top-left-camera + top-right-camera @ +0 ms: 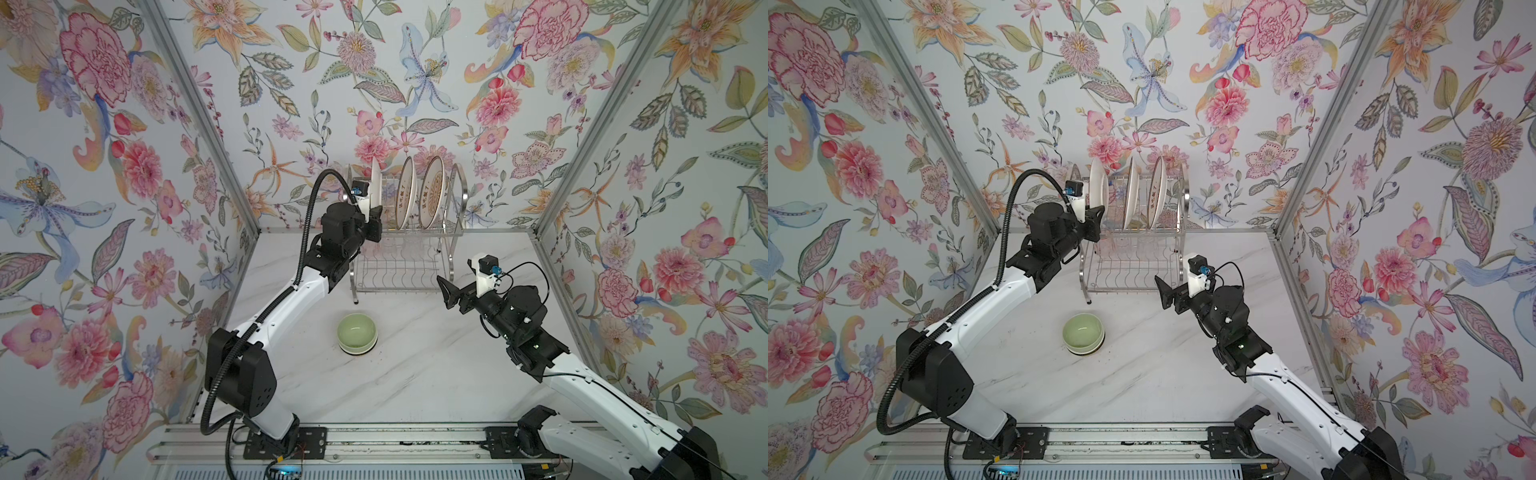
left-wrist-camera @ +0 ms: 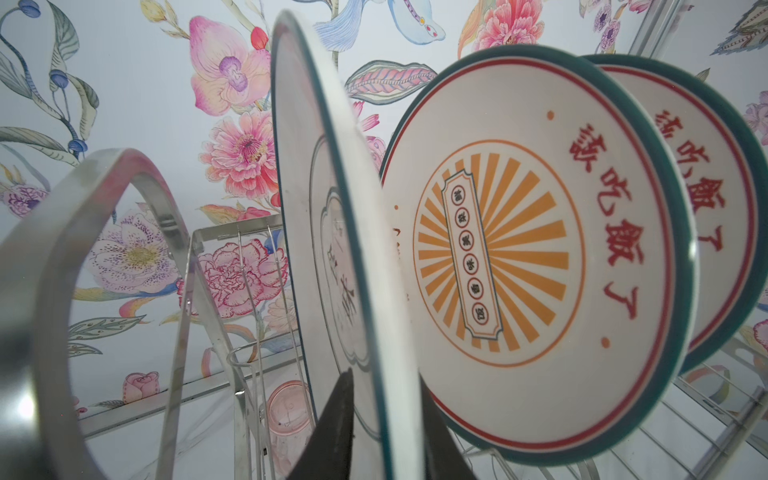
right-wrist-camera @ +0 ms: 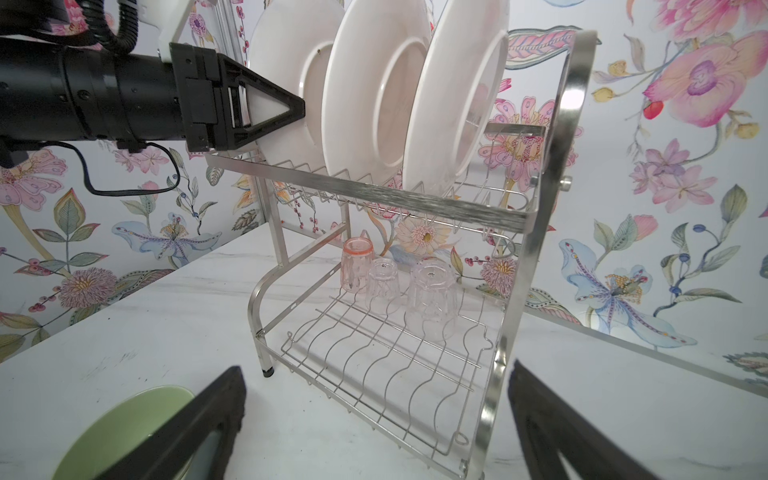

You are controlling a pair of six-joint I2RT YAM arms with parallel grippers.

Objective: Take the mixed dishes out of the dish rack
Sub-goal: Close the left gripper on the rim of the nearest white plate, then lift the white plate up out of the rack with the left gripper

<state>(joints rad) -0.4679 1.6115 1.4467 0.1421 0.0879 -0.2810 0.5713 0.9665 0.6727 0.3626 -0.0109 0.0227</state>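
Straight ahead of the left gripper (image 1: 376, 214), the dish rack (image 3: 415, 199) is standing on the table (image 1: 415, 374) with three plates (image 3: 365, 62) sitting on edge in its upper tier. That gripper is pinching the end plate (image 2: 332, 208), the one nearest it, with a finger lying against each face low on the rim. The plate is presenting its edge to the gripper, its faces running in line with the reach, so I am judging that the lift is needing to go up and back along that plane. Just beside the gripper on one side, the arched side frame (image 2: 95, 170) is crowding it. On the other side, two sunburst plates (image 2: 498, 257) are leaning near, close enough to clip. Well below and behind it, the green bowl (image 1: 357, 334) is already resting on the table. Beneath the plates, three small cups (image 3: 384, 282) are sitting upside down on the lower tier. They are lying directly ahead of the right gripper (image 3: 376, 368), which is hovering spread wide, holding nothing, and is the farther one from them.
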